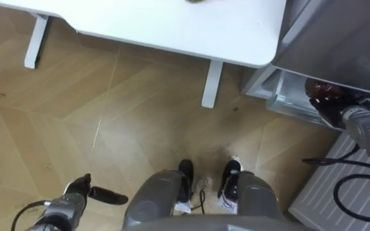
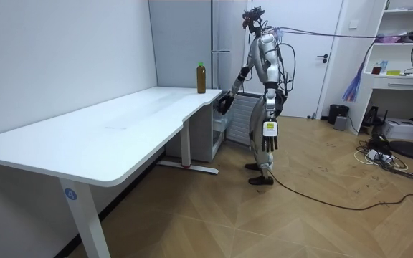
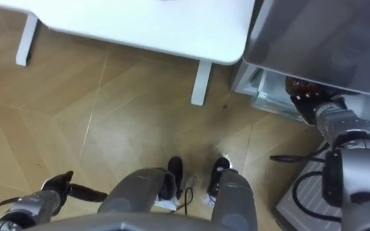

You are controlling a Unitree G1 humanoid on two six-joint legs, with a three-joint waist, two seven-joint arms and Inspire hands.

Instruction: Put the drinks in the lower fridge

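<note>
The right hand (image 1: 329, 110) is open beside a dark brown bottle (image 1: 320, 88) at the open lower fridge (image 1: 281, 96), so it seems to have put it in. Next it should draw back. The left hand (image 1: 81, 188) hangs with straight fingers, and a green-capped bottle (image 2: 201, 77) waits on the table (image 2: 120, 129).
</note>
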